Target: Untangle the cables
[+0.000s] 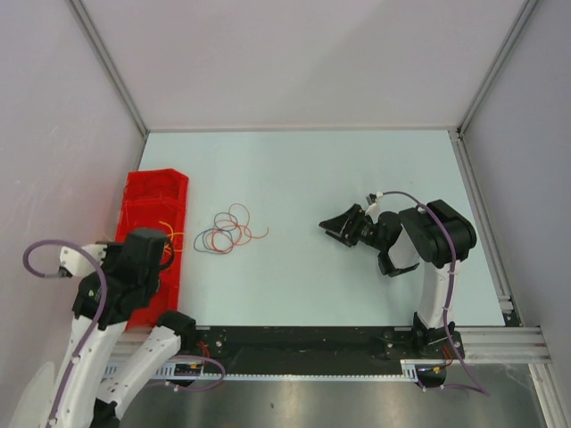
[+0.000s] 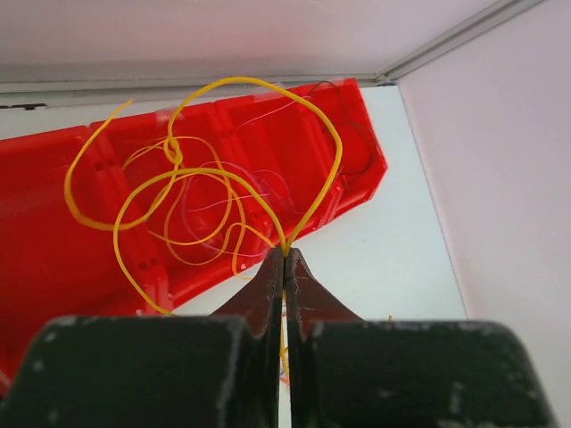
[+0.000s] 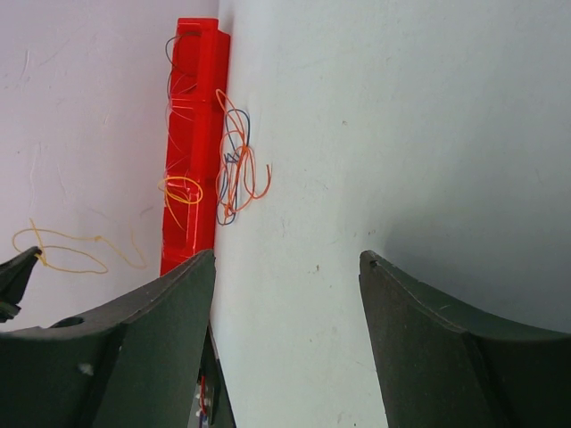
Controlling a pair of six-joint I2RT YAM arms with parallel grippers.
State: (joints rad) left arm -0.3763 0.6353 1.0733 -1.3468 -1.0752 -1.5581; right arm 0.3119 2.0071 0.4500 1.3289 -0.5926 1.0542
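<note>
our left gripper (image 2: 285, 257) is clamped on a yellow cable (image 2: 223, 174) over the red bin (image 2: 62, 241); we should lower its loops fully inside before releasing. our right gripper (image 3: 287, 259), jaws apart, hovers right of the tangled cables (image 1: 230, 230) on the table (image 1: 357, 294).

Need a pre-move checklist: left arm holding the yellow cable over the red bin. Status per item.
1. Grip: left gripper shut on yellow cable: ok.
2. Its loops hang over red bin: ok.
3. It is free of anything else in the bin: cannot tell.
4. The right gripper is open and empty: ok.
5. It is clear of the tangle on the table: ok.
6. Rest separated: not ok, orange, red and blue loops overlap.
</note>
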